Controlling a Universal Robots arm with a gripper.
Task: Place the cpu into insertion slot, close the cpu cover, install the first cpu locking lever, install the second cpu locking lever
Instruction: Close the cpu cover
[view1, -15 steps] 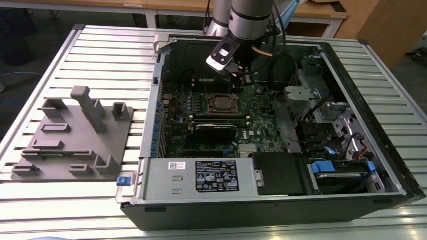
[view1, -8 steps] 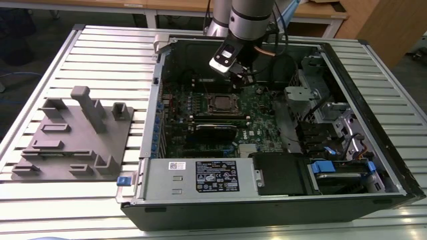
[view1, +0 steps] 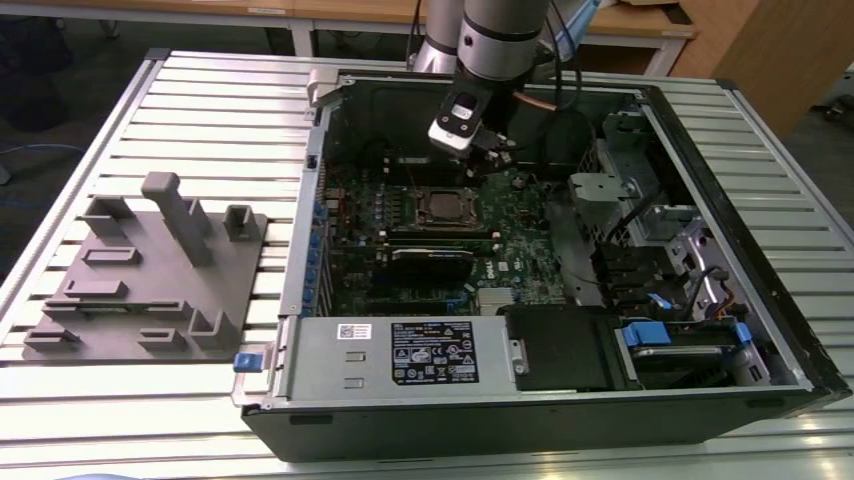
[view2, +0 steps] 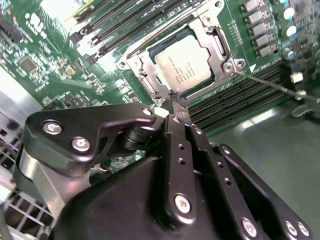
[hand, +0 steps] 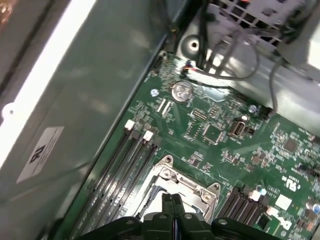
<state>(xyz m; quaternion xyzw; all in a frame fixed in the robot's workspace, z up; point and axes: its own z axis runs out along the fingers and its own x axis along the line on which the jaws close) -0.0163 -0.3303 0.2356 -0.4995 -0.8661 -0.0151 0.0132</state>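
Note:
The cpu (view2: 184, 62) lies flat in the insertion slot (view1: 447, 208) on the green motherboard, silver top up. The cpu cover (view2: 214, 36) is down over it, framing the chip; this frame also shows in the first wrist view (hand: 186, 186). A thin locking lever (view2: 267, 83) sticks out from one socket corner, away from the frame. My gripper (view1: 502, 150) hovers just past the socket's far edge in the exterior view. Its black fingertips (view2: 178, 101) are pressed together with nothing between them, shut, a little above the socket rim.
The open computer case (view1: 747, 150) surrounds the board, with cables and drive bays on the exterior view's right and a power supply (view1: 400, 355) at the front. Memory slots (view2: 235, 102) flank the socket. A grey fixture block (view1: 154, 265) sits on the slatted table at the exterior view's left.

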